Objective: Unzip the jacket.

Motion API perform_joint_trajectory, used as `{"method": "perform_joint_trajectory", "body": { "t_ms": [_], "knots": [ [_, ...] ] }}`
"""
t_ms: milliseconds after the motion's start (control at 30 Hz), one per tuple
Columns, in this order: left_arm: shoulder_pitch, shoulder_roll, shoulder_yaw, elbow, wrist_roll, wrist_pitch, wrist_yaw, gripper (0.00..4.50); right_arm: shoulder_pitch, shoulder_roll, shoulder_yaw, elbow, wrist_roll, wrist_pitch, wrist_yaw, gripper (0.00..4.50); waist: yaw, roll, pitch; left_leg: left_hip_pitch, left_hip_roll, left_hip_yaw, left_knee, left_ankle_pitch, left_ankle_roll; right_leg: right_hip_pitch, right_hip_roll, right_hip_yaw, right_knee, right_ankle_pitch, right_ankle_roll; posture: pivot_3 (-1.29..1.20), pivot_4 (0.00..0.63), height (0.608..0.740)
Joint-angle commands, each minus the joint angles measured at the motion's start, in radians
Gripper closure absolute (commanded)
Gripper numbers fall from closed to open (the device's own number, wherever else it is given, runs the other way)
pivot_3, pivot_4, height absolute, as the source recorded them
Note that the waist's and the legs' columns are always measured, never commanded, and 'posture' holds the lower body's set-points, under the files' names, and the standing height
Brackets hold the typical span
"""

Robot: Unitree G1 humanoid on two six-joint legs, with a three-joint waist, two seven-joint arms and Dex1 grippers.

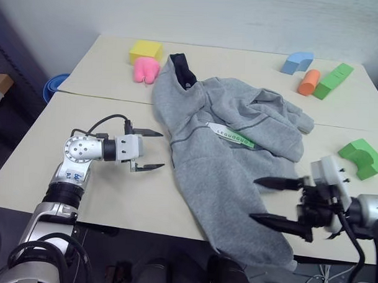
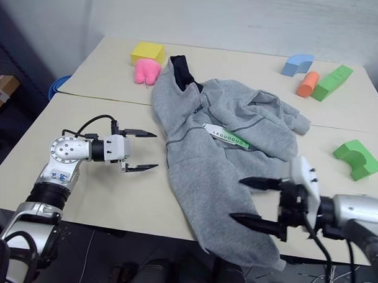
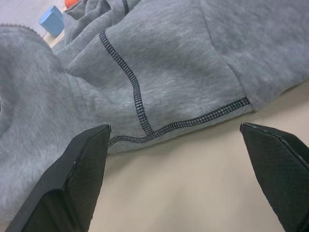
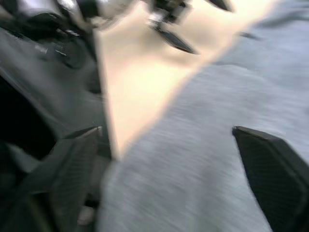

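The light grey jacket lies crumpled across the middle of the beige table, its dark navy collar toward the far side and a white-and-green hang tag on its chest. Its lower hem hangs over the table's near edge. My left gripper is open, just left of the jacket's side with a small gap to the fabric; the left wrist view has a dark stitched seam right ahead. My right gripper stands open at the near right, over the jacket's lower part, holding nothing.
Foam blocks sit around the jacket: yellow and pink at the far left, blue, orange and green at the far right, another green one near my right arm. A blue bin stands beyond the table's left edge.
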Motion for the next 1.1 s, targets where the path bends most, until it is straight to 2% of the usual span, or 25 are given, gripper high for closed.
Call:
{"method": "perform_joint_trajectory", "body": {
  "t_ms": [33, 233, 400, 467, 567, 767, 867, 900, 933, 1033, 1100],
  "knots": [
    [-0.058, -0.008, -0.036, 0.080, 0.074, -0.100, 0.040, 0.00, 0.038, -0.048, 0.057, 0.089, -0.266, -0.219, 0.023, 0.01, 0.001, 0.000, 0.000, 0.000, -0.001, 0.001, 0.000, 0.000, 0.000, 0.000, 0.000, 0.000, 0.000, 0.000, 0.000, 0.00, 0.150, 0.740],
    [-0.241, -0.069, -0.134, 0.296, 0.300, -0.191, 0.287, 0.00, -0.019, -0.001, 0.204, 0.205, -0.462, -0.408, -0.020, 0.01, 0.001, -0.001, 0.000, -0.001, -0.002, 0.009, 0.000, 0.000, 0.000, 0.000, 0.000, 0.000, 0.000, 0.000, 0.000, 0.00, 0.150, 0.740],
    [-0.311, -0.118, -0.217, 0.413, 0.430, -0.236, 0.431, 0.00, -0.091, 0.052, 0.293, 0.293, -0.578, -0.484, -0.080, 0.01, -0.003, -0.001, 0.000, 0.000, -0.002, 0.009, -0.001, 0.000, 0.001, 0.000, 0.000, 0.000, 0.000, 0.000, 0.000, 0.00, 0.150, 0.740],
    [-0.333, -0.134, -0.248, 0.453, 0.487, -0.223, 0.520, 0.40, -0.116, 0.079, 0.325, 0.356, -0.634, -0.520, -0.114, 0.00, -0.002, -0.001, 0.000, 0.000, -0.001, 0.009, -0.001, 0.000, 0.001, 0.000, 0.000, -0.001, 0.000, 0.000, 0.000, 0.00, 0.150, 0.740],
    [-0.361, -0.156, -0.276, 0.501, 0.539, -0.182, 0.642, 1.22, -0.134, 0.092, 0.349, 0.414, -0.701, -0.560, -0.149, 0.61, 0.006, -0.002, 0.000, 0.000, -0.001, 0.009, 0.000, 0.002, 0.003, 0.000, -0.002, 0.000, 0.001, 0.000, 0.001, 0.00, 0.150, 0.740],
    [-0.368, -0.186, -0.310, 0.554, 0.583, -0.131, 0.755, 3.18, -0.126, 0.116, 0.331, 0.443, -0.745, -0.596, -0.213, 2.68, 0.009, -0.002, 0.000, 0.000, -0.002, 0.009, 0.000, 0.003, 0.004, 0.000, -0.004, 0.001, 0.001, 0.002, 0.003, 0.00, 0.150, 0.740],
    [-0.336, -0.175, -0.279, 0.564, 0.522, -0.137, 0.649, 4.18, -0.108, 0.121, 0.299, 0.438, -0.738, -0.605, -0.228, 3.78, 0.008, -0.001, -0.001, 0.000, -0.002, 0.009, 0.000, 0.003, 0.004, 0.000, -0.004, 0.001, 0.001, 0.002, 0.003, 0.00, 0.150, 0.740],
    [-0.314, -0.173, -0.240, 0.570, 0.459, -0.091, 0.522, 4.48, -0.096, 0.118, 0.282, 0.433, -0.734, -0.609, -0.231, 4.10, 0.005, -0.001, -0.001, 0.001, -0.002, 0.009, 0.000, 0.003, 0.004, 0.000, -0.004, 0.001, 0.001, 0.002, 0.003, 0.00, 0.150, 0.740],
    [-0.286, -0.168, -0.192, 0.567, 0.378, -0.032, 0.366, 4.50, -0.081, 0.110, 0.262, 0.430, -0.732, -0.614, -0.232, 4.45, 0.001, 0.000, -0.002, 0.001, -0.002, 0.009, 0.000, 0.003, 0.004, 0.000, -0.004, 0.001, 0.001, 0.002, 0.003, 0.00, 0.150, 0.740],
    [-0.178, -0.126, -0.099, 0.428, 0.165, 0.171, -0.063, 4.50, -0.033, 0.091, 0.195, 0.417, -0.719, -0.618, -0.221, 4.48, -0.014, 0.002, -0.003, 0.001, -0.002, 0.011, -0.002, 0.003, 0.004, 0.000, -0.003, 0.000, 0.001, 0.002, 0.003, 0.00, 0.150, 0.740],
    [-0.086, -0.080, -0.084, 0.231, 0.066, 0.279, -0.203, 4.50, -0.009, 0.086, 0.163, 0.407, -0.709, -0.615, -0.210, 4.48, -0.027, 0.003, -0.003, 0.003, 0.000, 0.011, -0.003, 0.002, 0.003, 0.000, -0.001, 0.001, 0.000, 0.001, 0.003, 0.00, 0.150, 0.740]
  ]
}}
